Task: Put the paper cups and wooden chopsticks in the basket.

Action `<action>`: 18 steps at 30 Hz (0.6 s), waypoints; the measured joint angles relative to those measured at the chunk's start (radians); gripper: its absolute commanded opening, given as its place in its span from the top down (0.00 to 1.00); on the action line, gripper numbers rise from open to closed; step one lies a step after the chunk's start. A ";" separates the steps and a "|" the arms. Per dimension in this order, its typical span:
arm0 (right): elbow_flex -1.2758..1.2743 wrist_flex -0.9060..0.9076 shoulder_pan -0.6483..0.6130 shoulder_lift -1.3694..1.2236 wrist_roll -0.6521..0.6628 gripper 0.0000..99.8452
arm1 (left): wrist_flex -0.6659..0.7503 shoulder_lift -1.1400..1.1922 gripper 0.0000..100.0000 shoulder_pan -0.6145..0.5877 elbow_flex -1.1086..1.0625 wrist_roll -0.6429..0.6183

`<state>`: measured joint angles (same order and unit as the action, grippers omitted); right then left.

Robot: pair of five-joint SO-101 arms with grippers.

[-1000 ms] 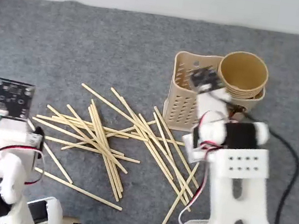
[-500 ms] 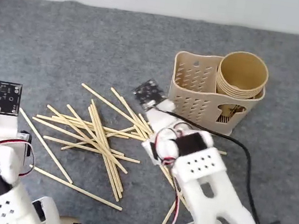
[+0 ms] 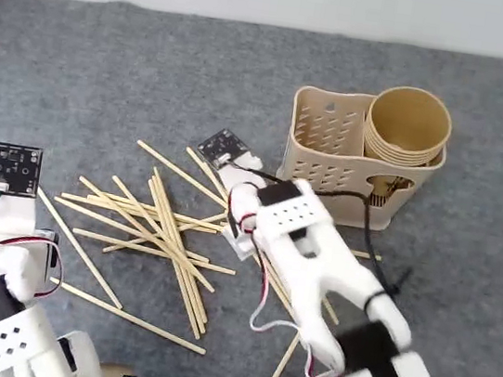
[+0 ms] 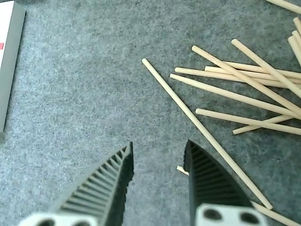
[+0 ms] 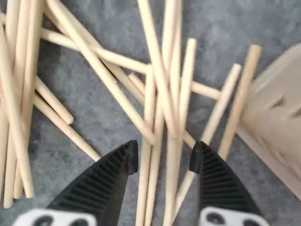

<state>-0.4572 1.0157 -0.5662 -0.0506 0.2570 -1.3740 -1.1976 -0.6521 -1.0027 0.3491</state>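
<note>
Paper cups (image 3: pixel 408 126) are stacked in the basket (image 3: pixel 328 176). Right gripper (image 5: pixel 163 157) hangs spread over chopsticks (image 5: pixel 162 84) just beside it; left gripper (image 4: pixel 157 157), spread too, sits well away.

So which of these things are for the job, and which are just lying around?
For the job:
chopsticks
cups
basket

Just lying about:
grey mat
flat white thing near the left arm

Grey carpet (image 3: pixel 109 65): scattered wooden chopsticks (image 3: pixel 171 224), basket (image 3: pixel 324 175) standing upright.
</note>
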 measured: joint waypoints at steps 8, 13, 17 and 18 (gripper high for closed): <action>0.028 -0.055 -0.029 -0.121 0.003 0.86 | 0.000 0.000 0.83 0.000 0.000 0.000; 0.041 -0.083 -0.028 -0.144 0.006 1.00 | 0.000 0.000 0.83 0.000 0.000 0.000; 0.041 -0.087 -0.026 -0.161 0.009 0.99 | 0.000 0.000 0.83 0.000 0.000 0.000; 0.041 -0.086 -0.025 -0.161 0.009 0.99 | 0.000 0.000 0.83 -0.002 0.000 0.000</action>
<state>-0.4158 0.9298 -0.5907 -0.2117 0.2662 -1.3740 -1.1976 -0.6536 -1.0027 0.3491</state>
